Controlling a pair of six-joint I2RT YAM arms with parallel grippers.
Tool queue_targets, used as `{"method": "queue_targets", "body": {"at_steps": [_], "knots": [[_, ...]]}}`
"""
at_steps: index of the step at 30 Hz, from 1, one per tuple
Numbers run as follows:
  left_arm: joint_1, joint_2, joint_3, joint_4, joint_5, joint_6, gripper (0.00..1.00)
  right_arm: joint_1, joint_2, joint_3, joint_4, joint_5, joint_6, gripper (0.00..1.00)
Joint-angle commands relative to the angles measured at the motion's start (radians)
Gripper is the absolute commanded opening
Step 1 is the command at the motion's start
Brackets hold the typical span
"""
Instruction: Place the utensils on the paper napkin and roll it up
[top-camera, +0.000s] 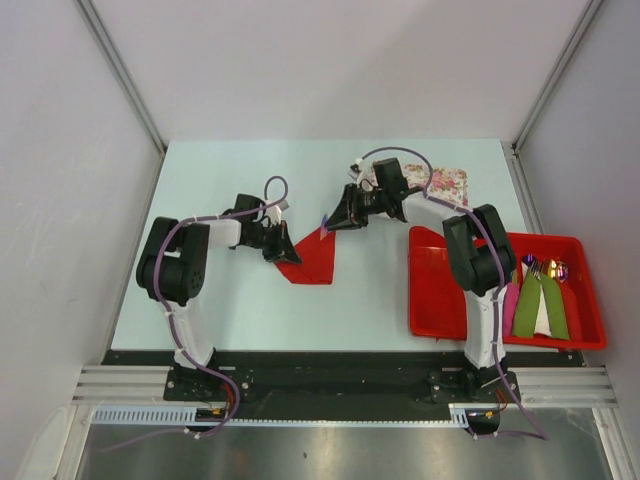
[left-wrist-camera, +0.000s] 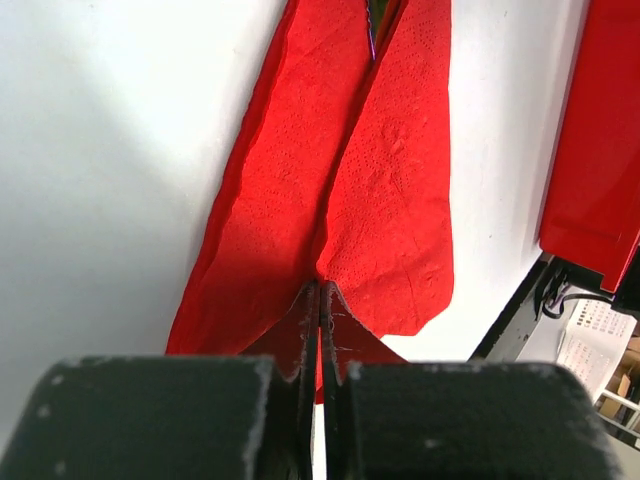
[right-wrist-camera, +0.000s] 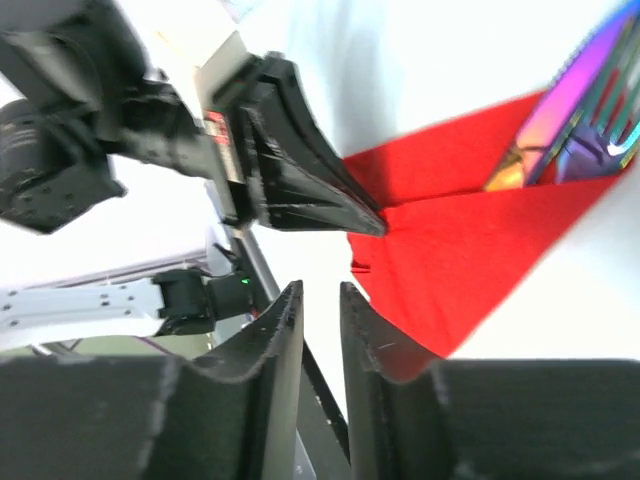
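Rolling seems begun: the paper napkin (top-camera: 308, 258), centre of the top view, lies folded over the utensils (right-wrist-camera: 570, 120). The left gripper (left-wrist-camera: 319, 292) pinches its edge; the right gripper (right-wrist-camera: 320, 292), jaws slightly apart, likely must grip opposite and turn.

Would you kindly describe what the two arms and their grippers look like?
Both arms, left arm and right arm, have white links, bulky black joints and a lilac cable looped alongside. The left gripper and right gripper are matte black with tapering wedge-shaped fingers.
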Motion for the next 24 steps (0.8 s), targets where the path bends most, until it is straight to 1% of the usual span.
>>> {"method": "queue_targets", "body": {"at_steps": [1,10,14,16,17,20,21,24], "knots": [[0.011,-0.024,0.004,-0.042,-0.087,0.03,0.0,0.041,0.004,0.037,-0.15,0.064,-0.145,0.24],[0.011,-0.017,0.012,-0.042,-0.087,0.026,0.0,0.124,0.074,0.087,-0.181,0.15,-0.198,0.12],[0.011,-0.02,0.011,-0.035,-0.086,0.031,0.0,0.147,0.11,0.096,-0.195,0.193,-0.223,0.04],[0.011,-0.021,0.008,-0.035,-0.089,0.033,0.0,0.154,0.119,0.099,-0.19,0.227,-0.229,0.02],[0.011,-0.023,0.009,-0.032,-0.086,0.033,0.0,0.157,0.131,0.099,-0.187,0.239,-0.231,0.0],[0.013,-0.029,0.004,-0.019,-0.076,0.03,0.01,0.168,0.171,0.116,-0.204,0.273,-0.24,0.0],[0.019,-0.035,0.001,-0.009,-0.064,0.022,0.04,0.17,0.179,0.116,-0.207,0.28,-0.24,0.0],[0.032,-0.079,-0.028,0.044,-0.006,0.014,0.25,0.171,0.205,0.113,-0.203,0.297,-0.228,0.0]]}}
